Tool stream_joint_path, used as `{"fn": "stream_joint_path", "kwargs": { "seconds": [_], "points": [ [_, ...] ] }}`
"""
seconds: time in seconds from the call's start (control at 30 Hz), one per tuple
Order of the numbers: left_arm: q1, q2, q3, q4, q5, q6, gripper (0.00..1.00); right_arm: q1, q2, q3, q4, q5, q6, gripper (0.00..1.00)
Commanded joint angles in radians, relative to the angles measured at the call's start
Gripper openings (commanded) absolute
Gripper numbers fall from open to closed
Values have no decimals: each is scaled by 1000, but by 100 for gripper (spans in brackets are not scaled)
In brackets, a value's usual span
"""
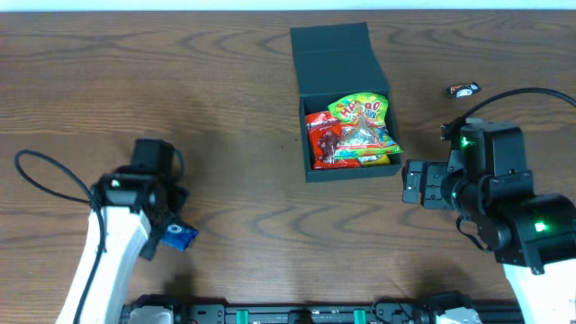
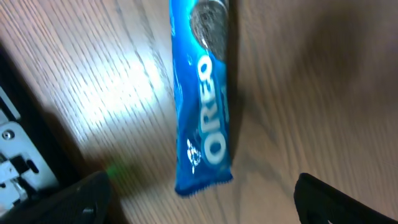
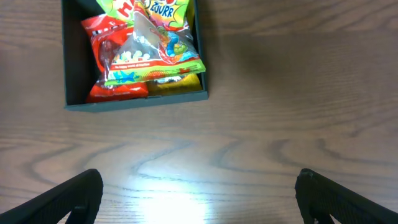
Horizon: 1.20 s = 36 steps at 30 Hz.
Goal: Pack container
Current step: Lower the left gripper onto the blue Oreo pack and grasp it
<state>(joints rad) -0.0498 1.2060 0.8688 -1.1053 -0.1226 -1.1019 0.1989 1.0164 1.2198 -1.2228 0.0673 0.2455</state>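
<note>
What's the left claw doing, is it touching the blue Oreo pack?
Apart. The left wrist view shows bare table between the Oreo pack and both fingers of the open left gripper.

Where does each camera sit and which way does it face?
Overhead: above the table, looking down on the container, Oreo packet, left arm, right arm.
Left wrist: on the left arm, facing down at the Oreo packet; left gripper open, fingertips showing.
Right wrist: facing down at the container's near end; right gripper open, fingertips showing.
Shared: overhead and right wrist both show the container.
</note>
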Motion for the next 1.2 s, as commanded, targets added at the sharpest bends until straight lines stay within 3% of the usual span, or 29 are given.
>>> {"fn": "stream_joint_path", "kwargs": {
  "seconds": [0.0,0.23,0.47,1.17],
  "points": [
    [56,64,-3,20,39,113,95,8,-1,1,-1,4,12,99],
    [83,175,-54,127,42,180,95,8,-1,1,-1,4,12,99],
    [83,180,-159,237,42,182,95,8,-1,1,-1,4,12,99],
    [84,180,-245,355,-38,179,100,8,-1,1,-1,4,12,99]
  ]
}}
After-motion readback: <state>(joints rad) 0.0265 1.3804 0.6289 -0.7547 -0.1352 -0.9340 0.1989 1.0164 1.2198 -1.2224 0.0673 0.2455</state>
